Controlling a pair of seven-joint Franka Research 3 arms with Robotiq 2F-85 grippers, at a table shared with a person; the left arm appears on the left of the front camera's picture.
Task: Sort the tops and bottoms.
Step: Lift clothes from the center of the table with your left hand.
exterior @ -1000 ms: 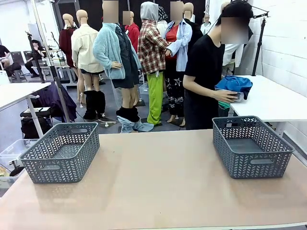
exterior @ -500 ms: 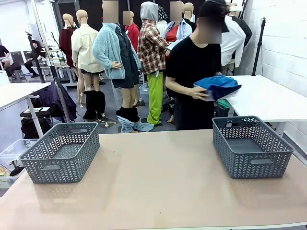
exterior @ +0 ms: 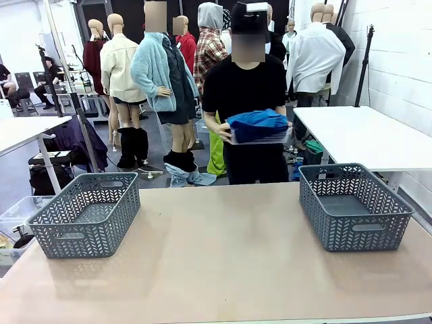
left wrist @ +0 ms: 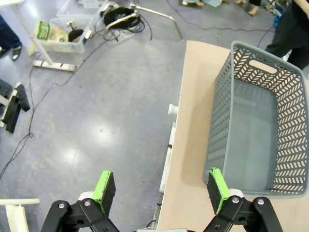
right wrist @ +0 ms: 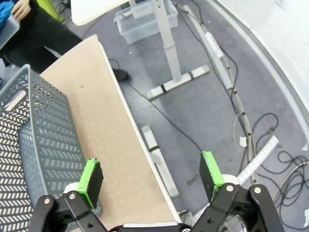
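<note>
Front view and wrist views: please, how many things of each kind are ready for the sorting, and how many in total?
Grey baskets: 2, the left basket and the right basket, both empty.
Clothes bundles: 1, a blue bundle held by the person.
Grippers: 2, the left gripper and the right gripper, both open.
Total: 5.

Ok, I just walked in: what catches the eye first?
A person in a black shirt stands at the far side of the tan table, holding a pile of blue clothes. A grey woven-pattern plastic basket sits at its left end, a matching grey basket at its right.
</note>
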